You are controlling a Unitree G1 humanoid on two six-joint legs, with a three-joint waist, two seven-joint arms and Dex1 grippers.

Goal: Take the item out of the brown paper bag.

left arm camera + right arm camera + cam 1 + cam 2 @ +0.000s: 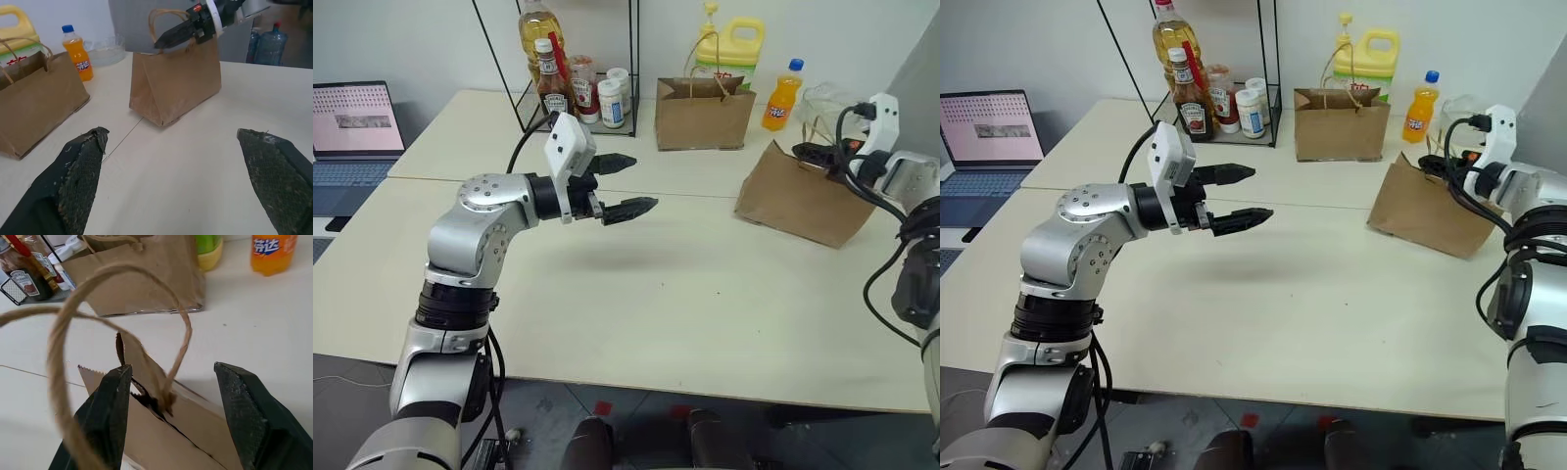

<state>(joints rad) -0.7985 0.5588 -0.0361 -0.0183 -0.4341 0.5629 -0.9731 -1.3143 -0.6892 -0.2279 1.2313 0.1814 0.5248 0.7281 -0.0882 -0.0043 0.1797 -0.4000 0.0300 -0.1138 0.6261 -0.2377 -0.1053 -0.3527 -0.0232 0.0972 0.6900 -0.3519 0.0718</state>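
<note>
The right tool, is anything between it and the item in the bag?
Yes. The right tool, open, is at the bag's rim, where the cord handles loop across and the paper mouth is nearly pinched shut. The item itself is hidden inside.

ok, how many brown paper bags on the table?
2. One upright bag at the back by the yellow jug; one tilted bag nearer, at the right gripper. None seem hidden.
</note>
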